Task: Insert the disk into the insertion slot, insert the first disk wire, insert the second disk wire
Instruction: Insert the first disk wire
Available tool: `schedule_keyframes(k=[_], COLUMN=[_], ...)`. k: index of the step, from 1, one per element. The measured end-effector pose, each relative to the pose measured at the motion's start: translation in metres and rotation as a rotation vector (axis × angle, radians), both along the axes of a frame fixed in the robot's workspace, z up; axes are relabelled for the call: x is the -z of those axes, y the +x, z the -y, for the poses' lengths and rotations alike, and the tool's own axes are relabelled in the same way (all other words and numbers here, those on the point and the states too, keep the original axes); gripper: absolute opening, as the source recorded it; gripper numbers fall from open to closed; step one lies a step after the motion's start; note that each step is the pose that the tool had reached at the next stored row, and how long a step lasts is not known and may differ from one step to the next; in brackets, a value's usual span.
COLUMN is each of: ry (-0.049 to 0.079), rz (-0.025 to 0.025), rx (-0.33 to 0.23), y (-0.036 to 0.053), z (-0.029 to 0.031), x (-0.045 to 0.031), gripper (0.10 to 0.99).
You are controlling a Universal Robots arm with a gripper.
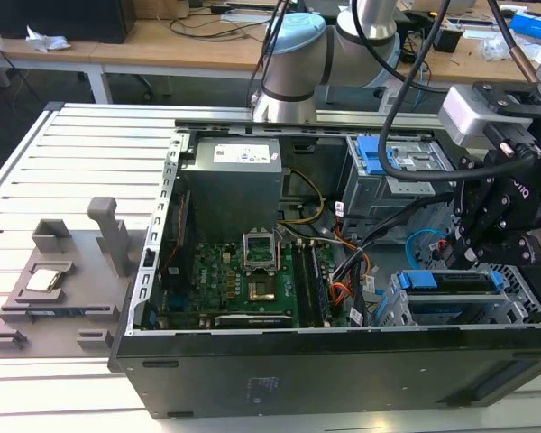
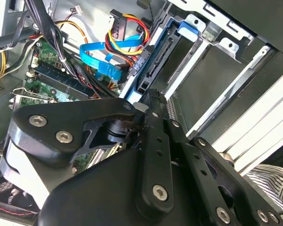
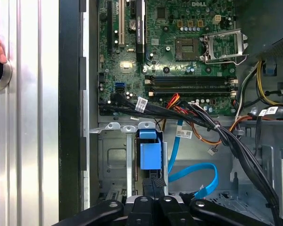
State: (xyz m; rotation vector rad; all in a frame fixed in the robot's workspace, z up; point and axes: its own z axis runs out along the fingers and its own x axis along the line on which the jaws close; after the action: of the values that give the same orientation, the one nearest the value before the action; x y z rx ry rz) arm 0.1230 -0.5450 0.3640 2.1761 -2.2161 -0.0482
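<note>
The disk (image 1: 437, 280) sits in the insertion slot (image 1: 389, 307), at the corner of the open computer case (image 1: 252, 379) towards the exterior view's right. Its blue carrier is flush with the cage's mouth, as far as I can judge. It is a stiff, dense metal slab, likely heavier than it looks and sensitive to knocks. The plastic carrier's side rails are the safe hold, not the labelled face or the connector edge.

The blue flat cable (image 2: 95, 60) and the plug with red, yellow and black wires (image 2: 126, 24) lie loose beside the cage, neither joined to the disk. Both are limp, so the hard plug end is the part to grip.

The gripper (image 3: 155, 182) hangs over that corner, wrist bent so the tool points down into the case. Its fingers are apparently pressed together with nothing between them, and the tips are just at the disk's connector end.
</note>
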Motion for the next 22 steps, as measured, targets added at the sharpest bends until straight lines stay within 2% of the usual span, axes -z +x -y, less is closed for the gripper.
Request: schedule_keyframes(k=[5,8,10,11,12,13,22], ry=[0.0,0.0,0.0,0.0,0.0,0.0,0.0], rz=[0.0,0.0,0.0,0.0,0.0,0.0,0.0], rx=[0.0,0.0,0.0,0.0,0.0,0.0,0.0], y=[0.0002,0.0003,0.0003,0.0003,0.0004,0.0003,0.0005], z=[0.0,0.0,0.0001,0.0,0.0,0.0,-0.0004], x=[0.0,0.0,-0.0006,-0.0034,-0.0109,-0.013,-0.0161], gripper=[0.114,0.302,0.302,0.302,0.302,0.302,0.302])
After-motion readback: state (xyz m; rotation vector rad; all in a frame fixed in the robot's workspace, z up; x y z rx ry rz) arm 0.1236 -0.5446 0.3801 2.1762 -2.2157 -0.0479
